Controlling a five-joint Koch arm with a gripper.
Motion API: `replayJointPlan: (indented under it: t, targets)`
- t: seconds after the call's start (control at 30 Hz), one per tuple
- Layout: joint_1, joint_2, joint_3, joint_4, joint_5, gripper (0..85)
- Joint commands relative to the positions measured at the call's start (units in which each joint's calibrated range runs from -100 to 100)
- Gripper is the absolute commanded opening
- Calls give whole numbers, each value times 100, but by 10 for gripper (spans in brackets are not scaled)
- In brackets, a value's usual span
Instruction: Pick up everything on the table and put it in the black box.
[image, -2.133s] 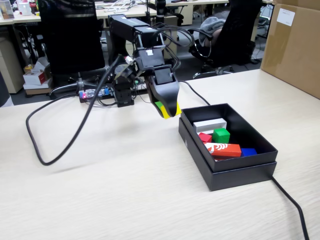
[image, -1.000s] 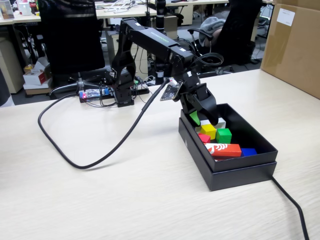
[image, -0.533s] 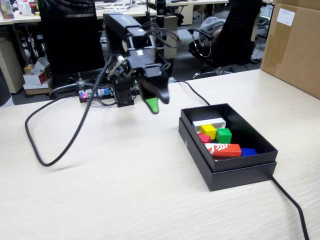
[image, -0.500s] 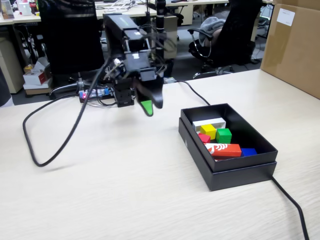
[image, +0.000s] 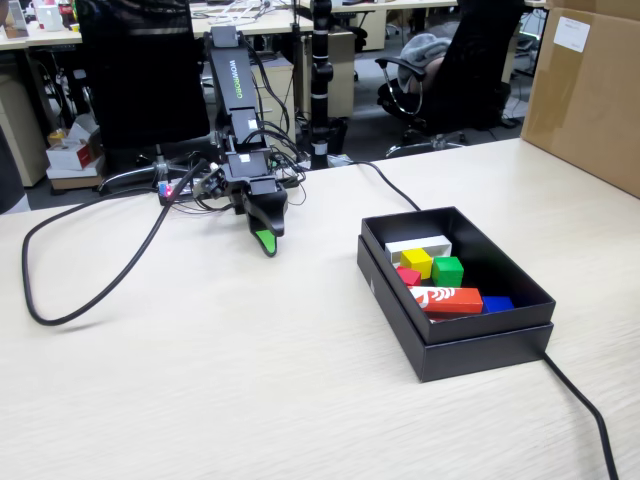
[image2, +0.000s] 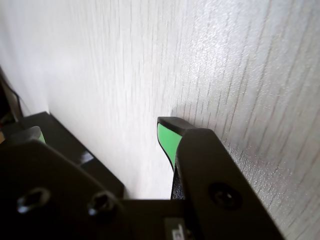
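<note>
Hand (image: 265, 243) folded low near arm base, far left on desk (image: 250, 380); jaws apart, empty. Yellow cube (image: 416, 262), green cube (image: 447, 270), red cube (image: 408, 276) lie right of hand, already inside black box (image: 470, 340).

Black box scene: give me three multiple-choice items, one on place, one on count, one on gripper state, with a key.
1. Where is the yellow cube?
A. on the table beside the arm
B. inside the black box
C. between the jaws

2. How many small plain cubes (red, yellow, green) lie in the box?
A. one
B. two
C. three

3. What does the gripper hold?
A. nothing
B. the green cube
C. the red-and-white carton

Key: 1 B, the yellow cube sits inside the box walls next to the green one. 2 C, the red cube, yellow and green all show in the box in the fixed view. 3 A, the green-padded tip hangs low over bare table by the arm's base, nothing in it.
</note>
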Motion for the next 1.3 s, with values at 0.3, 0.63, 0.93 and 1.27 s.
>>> replayJointPlan:
  t: [0.3, 0.63, 0.93, 1.27]
  targets:
    - [-29, -324, -943, 1065, 142, 480]
    - [24, -163, -1161, 1013, 122, 480]
    - [20, -186, -1161, 953, 93, 477]
    - [0, -186, -1152, 953, 54, 487]
